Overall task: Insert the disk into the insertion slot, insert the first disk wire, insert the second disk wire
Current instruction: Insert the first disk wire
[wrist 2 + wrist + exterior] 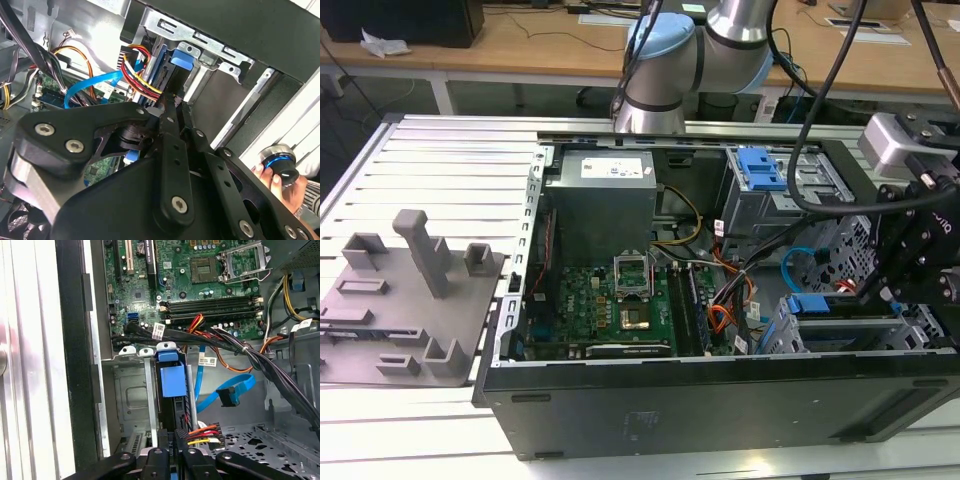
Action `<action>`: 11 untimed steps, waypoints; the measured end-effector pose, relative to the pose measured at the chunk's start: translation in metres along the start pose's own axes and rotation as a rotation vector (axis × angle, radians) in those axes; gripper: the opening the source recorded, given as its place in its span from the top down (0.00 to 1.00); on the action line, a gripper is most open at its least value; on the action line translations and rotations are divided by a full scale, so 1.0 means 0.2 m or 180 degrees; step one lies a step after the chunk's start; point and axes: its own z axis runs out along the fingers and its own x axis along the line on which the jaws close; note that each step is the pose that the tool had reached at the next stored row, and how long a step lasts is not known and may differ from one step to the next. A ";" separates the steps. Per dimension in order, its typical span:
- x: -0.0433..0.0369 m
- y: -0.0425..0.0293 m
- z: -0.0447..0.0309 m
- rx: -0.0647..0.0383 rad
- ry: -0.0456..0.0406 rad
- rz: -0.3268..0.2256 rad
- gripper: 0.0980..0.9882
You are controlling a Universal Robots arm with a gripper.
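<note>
The disk (172, 382), in its bright blue carrier, sits inside the insertion slot (131, 400), a silver perforated cage at the exterior view's right (778, 335). My gripper (173, 442) hovers right at the disk's rear edge, its fingers closed on the black plug of the first disk wire (202, 434), a red, yellow and black bundle (142, 75). The second disk wire (227, 396), a thin light-blue cable with a black plug, lies loose beside the disk and loops up in the exterior view (795, 262). In the second wrist view the gripper (167, 102) meets the blue carrier (182, 60).
The open computer case holds a green motherboard (610, 305), a grey power supply box (600, 200) and a taller cage with a blue latch (760, 170). Black cable bundles (240, 347) cross above the slot. A hand holding a knob (279, 165) is just outside the case.
</note>
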 end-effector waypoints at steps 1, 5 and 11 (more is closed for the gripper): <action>0.000 0.000 0.004 0.0000 0.0000 0.0000 0.93; -0.003 0.000 0.010 -0.0001 -0.0009 0.0000 0.93; -0.014 0.000 0.010 -0.0014 -0.0126 -0.0006 0.93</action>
